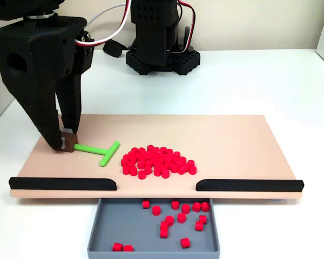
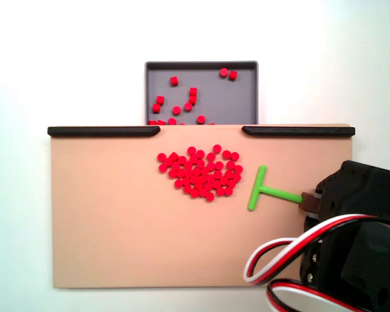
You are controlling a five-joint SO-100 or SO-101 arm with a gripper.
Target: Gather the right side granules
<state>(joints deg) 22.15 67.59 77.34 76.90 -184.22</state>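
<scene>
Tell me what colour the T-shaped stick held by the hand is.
Bright green. The T-shaped stick shows best in a fixed view from above, beside the red granules.

One heap of several dozen small red cylindrical plastic granules [image 1: 158,161] sits mid-frame, with roughly fifteen more in one grey tray [image 1: 105,226] at bottom centre. One green T-shaped stick [image 1: 101,151], two black rails [image 1: 63,183], one tan board [image 1: 243,140].

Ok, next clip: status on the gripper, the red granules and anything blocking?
Gripper shut on green T-stick handle end. Granules heaped mid-board, untouched by stick; some already in grey tray. Nothing between stick and heap.
</scene>
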